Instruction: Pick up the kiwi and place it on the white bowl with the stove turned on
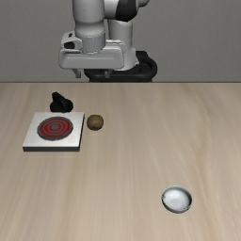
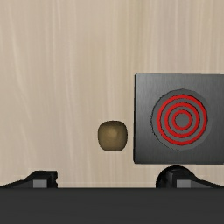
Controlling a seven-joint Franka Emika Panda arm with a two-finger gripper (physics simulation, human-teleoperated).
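Exterior view, showing kiwi (image 1: pixel 95 121) lying on surface (image 1: pixel 141 155) just beside stove (image 1: pixel 55 143), on the exterior view's right of it, well apart from white bowl (image 1: pixel 176 199). Red rings (image 1: pixel 54 127) on stove top. Wrist view, looking down past fingers (image 2: pixel 179 178) spread wide, gripping nothing, above kiwi and stove.

Bright, even light; faint soft shadow under kiwi (image 2: pixel 113 136).
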